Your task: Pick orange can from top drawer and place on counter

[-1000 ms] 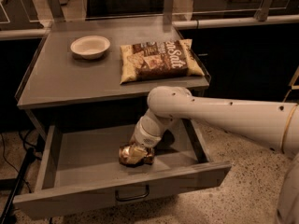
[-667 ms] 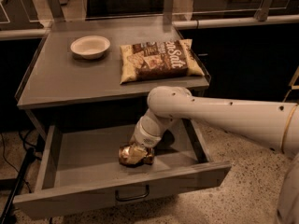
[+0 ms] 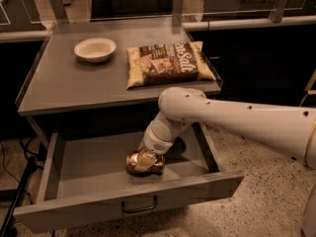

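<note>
Currently lying in the top drawer, mid-floor below the table: orange can, seemingly on its side. Thin dented metal, probably light, slick and easily crushed. The gripper is clasping it. A gentle hold across the round body is looking soundest.

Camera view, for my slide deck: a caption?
Gripper at the orange can in the open top drawer; bowl and snack bag on counter.
</note>
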Tool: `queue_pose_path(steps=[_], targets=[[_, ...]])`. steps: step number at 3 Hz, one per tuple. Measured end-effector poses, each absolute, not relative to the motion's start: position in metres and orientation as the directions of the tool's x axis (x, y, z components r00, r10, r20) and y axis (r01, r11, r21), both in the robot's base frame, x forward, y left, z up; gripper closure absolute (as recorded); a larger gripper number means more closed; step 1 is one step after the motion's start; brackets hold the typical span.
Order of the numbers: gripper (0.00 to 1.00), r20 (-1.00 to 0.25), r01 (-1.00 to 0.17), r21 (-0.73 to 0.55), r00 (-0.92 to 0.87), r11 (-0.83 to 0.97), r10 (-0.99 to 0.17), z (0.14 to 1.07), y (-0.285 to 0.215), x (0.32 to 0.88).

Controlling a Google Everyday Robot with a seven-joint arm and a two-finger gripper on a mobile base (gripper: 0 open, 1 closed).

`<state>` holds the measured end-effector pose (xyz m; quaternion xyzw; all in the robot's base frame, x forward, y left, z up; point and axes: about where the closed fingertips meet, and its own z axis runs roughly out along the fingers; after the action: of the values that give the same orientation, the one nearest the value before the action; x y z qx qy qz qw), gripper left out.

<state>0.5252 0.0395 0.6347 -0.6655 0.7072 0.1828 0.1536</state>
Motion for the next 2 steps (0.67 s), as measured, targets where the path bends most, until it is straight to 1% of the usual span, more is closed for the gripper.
queue_pose_path(steps=[2], targets=[[1.00, -0.473, -0.989, 0.092, -0.142, 0.112, -0.869, 0.694, 0.022, 0.517]])
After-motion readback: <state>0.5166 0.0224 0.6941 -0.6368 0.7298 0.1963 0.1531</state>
